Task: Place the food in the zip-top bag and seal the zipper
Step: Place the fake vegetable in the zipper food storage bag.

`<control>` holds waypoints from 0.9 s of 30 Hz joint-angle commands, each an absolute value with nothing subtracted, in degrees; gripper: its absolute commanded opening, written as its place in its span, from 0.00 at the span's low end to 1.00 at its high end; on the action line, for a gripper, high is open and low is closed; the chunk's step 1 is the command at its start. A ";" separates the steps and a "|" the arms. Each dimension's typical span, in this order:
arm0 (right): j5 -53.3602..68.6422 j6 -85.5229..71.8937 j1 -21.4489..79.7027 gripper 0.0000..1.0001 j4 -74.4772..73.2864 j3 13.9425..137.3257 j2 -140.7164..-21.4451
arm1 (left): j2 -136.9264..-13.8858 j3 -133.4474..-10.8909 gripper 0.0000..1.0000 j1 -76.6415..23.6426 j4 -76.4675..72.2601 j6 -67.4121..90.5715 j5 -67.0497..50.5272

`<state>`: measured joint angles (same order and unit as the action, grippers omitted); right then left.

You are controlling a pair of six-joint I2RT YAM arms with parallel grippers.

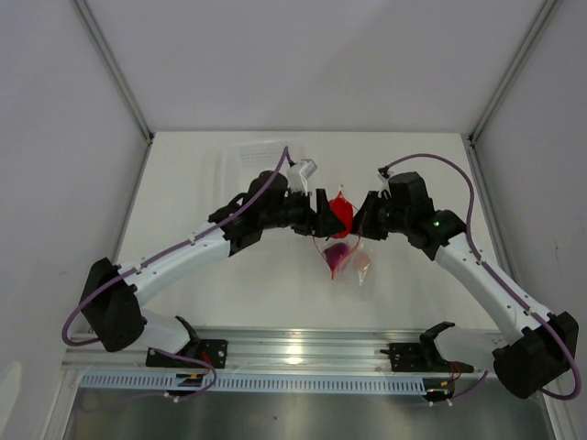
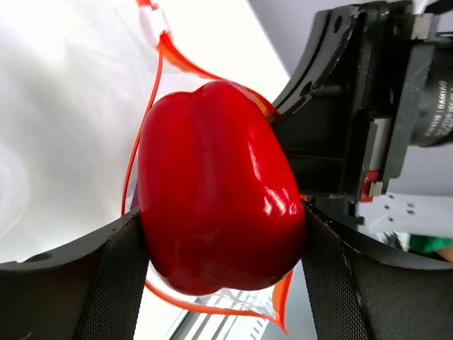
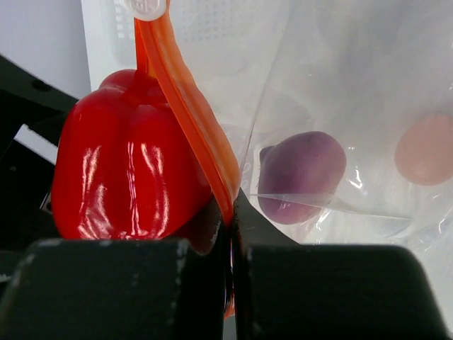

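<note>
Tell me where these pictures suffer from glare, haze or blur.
Left wrist view: white highlights glint on the red pepper, and the table behind is washed out. Right wrist view: glare streaks the pepper too; the purple piece and peach ball look hazy through the crinkled bag. Top external view: a bright reflection sits on the metal rail.

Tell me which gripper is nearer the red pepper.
Left. The left gripper holds the red pepper between its fingers; the right gripper sits just beside it, shut on the zipper.
</note>
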<state>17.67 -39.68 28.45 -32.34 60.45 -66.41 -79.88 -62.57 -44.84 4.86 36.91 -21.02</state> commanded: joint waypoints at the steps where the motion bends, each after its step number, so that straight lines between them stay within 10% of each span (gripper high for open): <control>1: 19.34 -41.75 29.88 0.00 -27.77 64.07 -64.51 | -81.47 -67.67 0.01 -47.90 19.06 34.19 -9.33; 14: 17.14 -42.10 30.67 0.00 -28.65 66.18 -64.60 | -83.94 -70.13 0.03 -50.09 24.79 32.43 -5.44; 18: 16.96 -41.40 30.67 0.00 -29.09 66.53 -65.13 | -83.94 -71.01 0.38 -50.80 24.52 31.12 -5.98; 19: 16.96 -41.31 30.59 0.00 -29.27 66.62 -65.21 | -83.41 -70.93 0.65 -50.80 24.52 30.94 -5.98; 22: 16.61 -40.43 30.41 0.00 -30.41 66.80 -65.21 | -79.57 -68.48 0.99 -50.80 22.42 29.27 -5.27; 27: 16.87 -39.90 30.06 0.00 -31.46 66.10 -64.69 | -72.52 -65.74 1.00 -50.80 19.77 26.20 -2.99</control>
